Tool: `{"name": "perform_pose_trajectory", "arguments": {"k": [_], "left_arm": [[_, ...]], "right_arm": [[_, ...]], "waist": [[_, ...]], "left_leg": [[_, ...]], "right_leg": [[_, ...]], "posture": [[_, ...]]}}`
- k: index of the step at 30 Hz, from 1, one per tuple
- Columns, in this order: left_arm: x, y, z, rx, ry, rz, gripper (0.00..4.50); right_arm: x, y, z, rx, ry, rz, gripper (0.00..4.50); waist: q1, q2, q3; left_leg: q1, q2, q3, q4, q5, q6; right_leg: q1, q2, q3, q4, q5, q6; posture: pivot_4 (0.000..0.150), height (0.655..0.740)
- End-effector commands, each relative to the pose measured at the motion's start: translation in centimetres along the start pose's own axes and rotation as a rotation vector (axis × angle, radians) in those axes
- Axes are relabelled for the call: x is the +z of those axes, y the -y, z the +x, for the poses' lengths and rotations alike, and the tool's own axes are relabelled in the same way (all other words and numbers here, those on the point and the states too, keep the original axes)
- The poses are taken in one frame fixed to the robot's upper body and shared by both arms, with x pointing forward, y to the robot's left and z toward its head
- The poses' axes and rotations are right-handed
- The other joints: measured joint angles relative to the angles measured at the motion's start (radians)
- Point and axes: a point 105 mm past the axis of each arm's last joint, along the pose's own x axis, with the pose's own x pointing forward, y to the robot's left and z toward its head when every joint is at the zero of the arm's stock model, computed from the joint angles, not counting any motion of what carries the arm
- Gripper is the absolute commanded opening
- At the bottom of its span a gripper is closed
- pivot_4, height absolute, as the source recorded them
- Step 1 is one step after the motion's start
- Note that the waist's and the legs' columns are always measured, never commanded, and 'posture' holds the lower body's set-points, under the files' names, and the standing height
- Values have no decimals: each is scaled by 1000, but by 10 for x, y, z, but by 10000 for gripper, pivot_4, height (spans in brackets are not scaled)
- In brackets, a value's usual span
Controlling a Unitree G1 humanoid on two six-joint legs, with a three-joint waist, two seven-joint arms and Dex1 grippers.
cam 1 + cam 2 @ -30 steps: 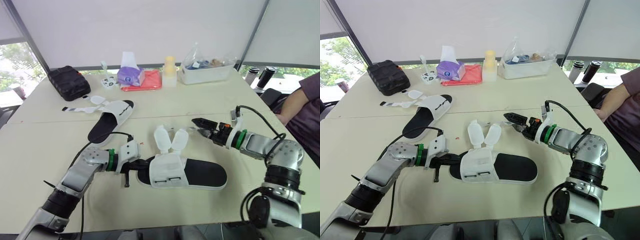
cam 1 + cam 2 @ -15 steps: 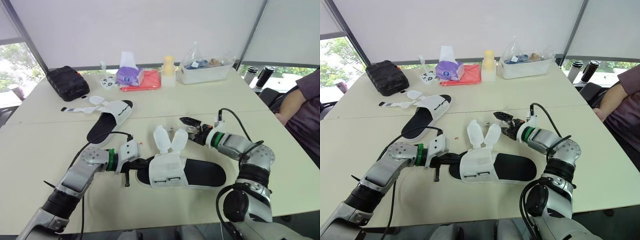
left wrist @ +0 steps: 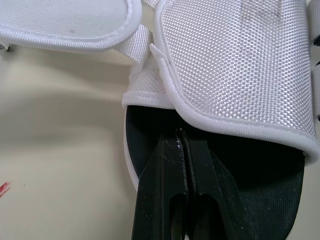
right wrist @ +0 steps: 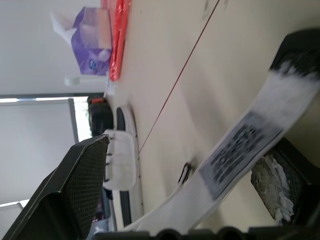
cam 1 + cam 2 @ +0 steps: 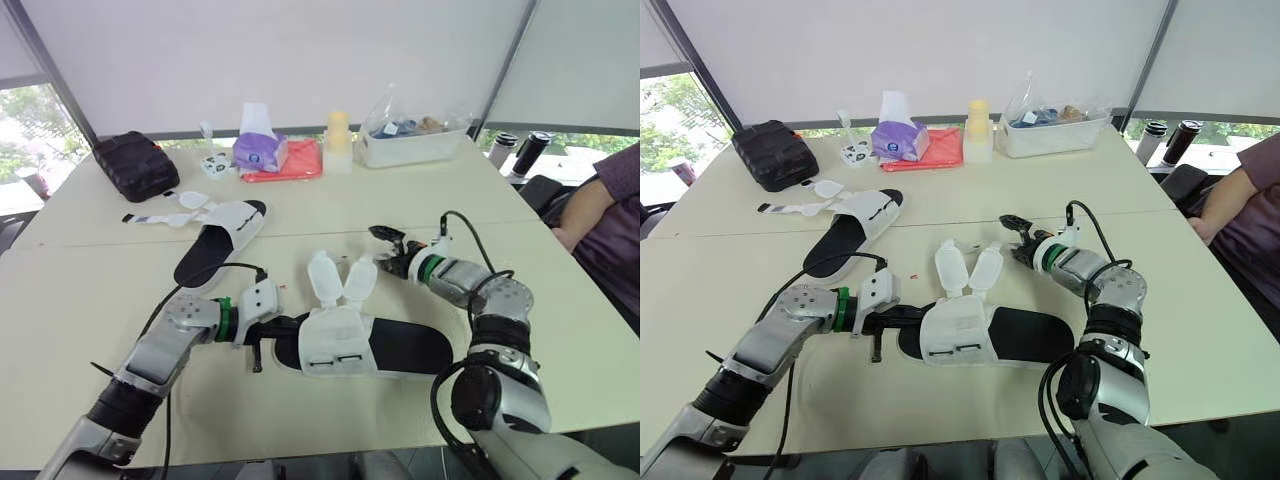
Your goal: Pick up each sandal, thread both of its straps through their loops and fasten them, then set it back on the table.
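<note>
Left fingers pressed together, tips inside the near sandal, steadying it on the tabletop | right fingers spread wide at its upturned straps, gripping nothing | we judge threading barely begun; next, pinch one strap tip | far sandal lies unfastened.

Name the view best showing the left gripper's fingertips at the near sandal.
Left wrist view: the left gripper is shut, tips over the black insole at the near sandal's white upper. Eye views show it at the sandal's end, tips unclear.
</note>
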Motion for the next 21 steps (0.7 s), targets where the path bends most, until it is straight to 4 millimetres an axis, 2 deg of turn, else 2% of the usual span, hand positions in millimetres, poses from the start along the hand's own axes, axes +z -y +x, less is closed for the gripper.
{"name": "perform_pose_trajectory", "arguments": {"k": [1, 5, 7, 12, 15, 18, 20, 21], "left_arm": [[-2, 1, 3, -5, -17, 12, 324], [-1, 1, 4, -3, -14, 13, 324], [-1, 1, 5, -1, -12, 13, 324], [-1, 1, 5, 4, -11, 12, 324], [-1, 1, 5, 9, -9, 8, 0], [-2, 1, 5, 11, -9, 7, 0], [-2, 1, 5, 12, -8, 5, 0], [-2, 2, 5, 11, -8, 5, 0]], "right_arm": [[14, -33, 2, 118, 39, -61, 45000], [17, -57, 0, 240, 28, -102, 45000], [14, -63, 0, 263, 2, -136, 45000], [1, -52, 5, 212, -66, -201, 45000], [-4, -49, 6, 209, -88, -216, 36953], [-6, -52, 6, 226, -93, -223, 22252], [-5, -52, 5, 233, -92, -224, 10527], [-5, -53, 5, 236, -93, -227, 6638]], "waist": [[0, 0, 0], [0, 0, 0], [1, 0, 0], [1, 0, 0], [1, 0, 0], [1, 0, 0], [1, 0, 0], [1, 0, 0]], "left_leg": [[0, 0, 0, 0, 0, 0], [0, 0, 0, 0, 0, 0], [0, 0, 0, 0, 0, 0], [-1, 1, 0, -1, 0, 0], [0, 1, 0, -1, 0, 0], [-1, 1, 0, -1, 0, 0], [-1, 1, 0, -1, 0, 0], [-1, 1, 0, -1, 0, 0]], "right_leg": [[0, 0, 0, 0, 0, 0], [0, 0, 0, 0, 0, 0], [0, 0, 0, -1, 0, 0], [0, 0, 0, -1, 0, 0], [0, 0, 0, -1, 0, 0], [0, -1, 0, -1, 0, 0], [0, -1, 0, -1, 0, 0], [0, -1, 0, -1, 0, 0]], "posture": [[1500, 7400], [1500, 7400], [1500, 7400], [1500, 7400], [1500, 7400], [1500, 7400], [1500, 7400], [1500, 7400]]}}
